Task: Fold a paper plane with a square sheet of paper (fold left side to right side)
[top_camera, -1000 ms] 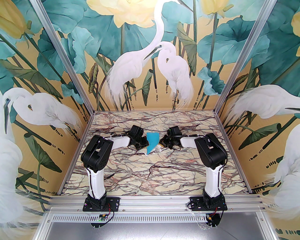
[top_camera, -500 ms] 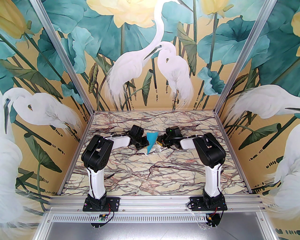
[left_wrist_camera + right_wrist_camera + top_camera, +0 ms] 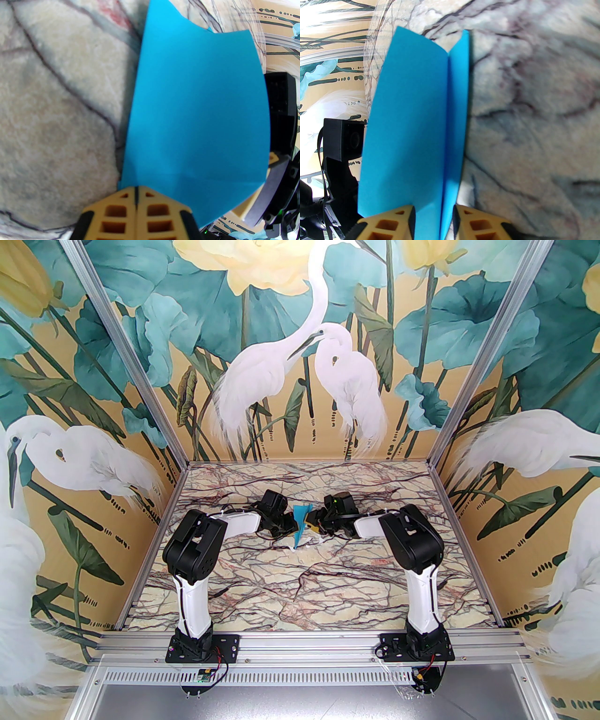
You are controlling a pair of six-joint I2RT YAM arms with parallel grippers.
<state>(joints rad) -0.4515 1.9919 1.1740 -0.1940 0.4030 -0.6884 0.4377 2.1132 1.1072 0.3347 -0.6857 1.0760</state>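
Right claw (image 3: 313,526), from above, has slid leftward and parted its jaws, so the blue paper (image 3: 300,520) now stands narrower, folded upright over the table (image 3: 300,587); both forearms reach inward, low. Left wrist: left claw (image 3: 136,190) pinches the paper's near edge shut. Right wrist: parted jaws straddle the creased paper, unclamped; the left-to-right fold seems nearly closed.

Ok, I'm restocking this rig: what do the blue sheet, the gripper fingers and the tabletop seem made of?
Blue sheet: thin matte paper; it holds a sharp crease and bows. Left gripper fingers: tan plastic, probably printed, with square lattice holes. Tabletop: marble-patterned, matte, slightly fuzzy-looking; perhaps a printed covering, not stone.
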